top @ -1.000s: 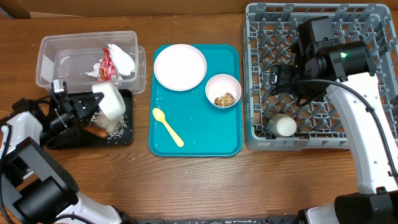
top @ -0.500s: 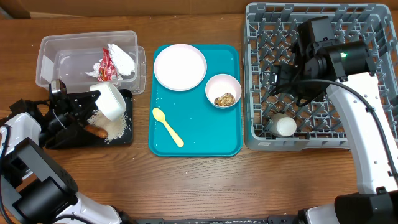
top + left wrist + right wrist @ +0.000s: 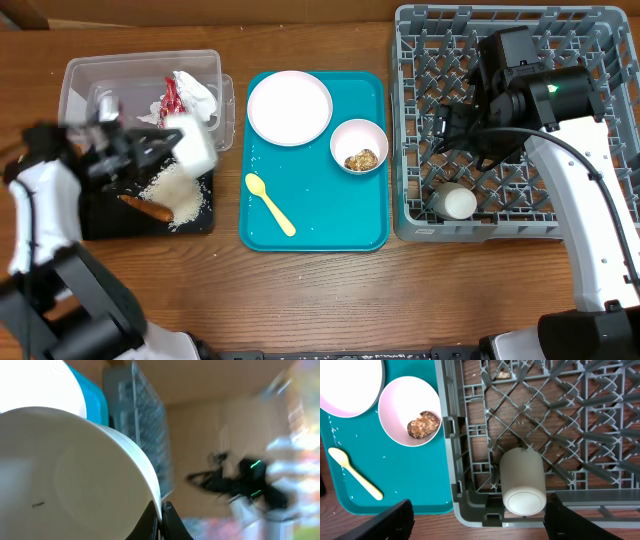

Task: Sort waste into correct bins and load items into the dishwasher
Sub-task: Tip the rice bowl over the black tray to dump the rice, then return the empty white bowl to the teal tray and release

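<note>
The overhead view alone shows the clear rectangular plastic tub (image 3: pixel 75 80) holding the red printed wrapper (image 3: pixel 170 100), and the shallow black rectangular tray (image 3: pixel 100 222) carrying white rice (image 3: pixel 180 195). The left wrist view alone shows the left tool (image 3: pixel 161 519) nearly closed, clamped on the rim of a pale round bowl (image 3: pixel 65 475). Overhead, the bowl sits blurred where tub meets tray. The right wrist view shows the right tool (image 3: pixel 479 515) spread wide and empty, clear of the small white cup (image 3: pixel 521 487) lying in the grey pegged plastic dish rack (image 3: pixel 600 420).
</note>
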Controlling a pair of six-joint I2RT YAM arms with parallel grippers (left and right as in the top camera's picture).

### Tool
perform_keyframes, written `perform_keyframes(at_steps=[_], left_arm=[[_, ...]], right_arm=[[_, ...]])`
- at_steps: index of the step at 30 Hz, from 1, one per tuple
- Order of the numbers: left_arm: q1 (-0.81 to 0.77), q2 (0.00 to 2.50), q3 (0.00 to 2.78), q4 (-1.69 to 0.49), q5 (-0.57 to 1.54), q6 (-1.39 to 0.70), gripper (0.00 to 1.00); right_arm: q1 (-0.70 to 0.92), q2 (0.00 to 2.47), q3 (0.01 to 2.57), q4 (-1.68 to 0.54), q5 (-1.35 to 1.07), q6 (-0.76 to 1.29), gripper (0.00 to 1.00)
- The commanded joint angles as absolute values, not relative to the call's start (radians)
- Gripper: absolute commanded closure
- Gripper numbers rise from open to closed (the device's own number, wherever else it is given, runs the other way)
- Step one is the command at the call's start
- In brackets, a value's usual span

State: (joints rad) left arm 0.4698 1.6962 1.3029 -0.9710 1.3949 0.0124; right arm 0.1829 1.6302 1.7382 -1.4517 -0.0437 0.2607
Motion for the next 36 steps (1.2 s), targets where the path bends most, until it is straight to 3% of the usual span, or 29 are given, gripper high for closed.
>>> perform_keyframes(at_steps=[1,6,11,17,24,25,27,29,31,36], left_arm=[[0.262,1.574,1.391,-0.965,1.032,-0.008,0.96],[-0.155,1.585,1.402,-0.926,0.334,-0.008,0.96],[-0.418,1.719,1.402,-0.909,0.001,-0.008,0.96],[-0.564,1.911,1.402,-0.873,-0.094,-0.007,0.96],[-0.603,2.012,1.402,-0.87,-0.112,-0.008,0.95],[-0.603,2.012,1.404,-0.87,-0.112,-0.007,0.9],[-0.603,2.011,1.429,-0.889,-0.116,0.014,0.59],[-0.603,2.011,1.48,-0.929,-0.117,0.035,0.41],[-0.603,2.011,1.588,-0.988,-0.115,0.068,0.34],[-0.609,2.011,1.722,-0.966,-0.078,0.226,0.29]], right_arm=[[0.178,1.626,1.755,-1.45,-0.035,0.255,0.14],[0.178,1.626,1.755,-1.45,-0.035,0.254,0.14],[0.178,1.626,1.755,-1.45,-0.035,0.254,0.14],[0.178,1.626,1.755,-1.449,-0.034,0.254,0.14],[0.178,1.626,1.755,-1.449,-0.034,0.254,0.14],[0.178,1.626,1.755,-1.449,-0.034,0.254,0.14],[0.178,1.626,1.755,-1.446,-0.035,0.254,0.14],[0.178,1.626,1.755,-1.445,-0.034,0.254,0.14],[0.178,1.626,1.755,-1.445,-0.034,0.254,0.14],[0.178,1.626,1.755,-1.446,-0.034,0.254,0.14]])
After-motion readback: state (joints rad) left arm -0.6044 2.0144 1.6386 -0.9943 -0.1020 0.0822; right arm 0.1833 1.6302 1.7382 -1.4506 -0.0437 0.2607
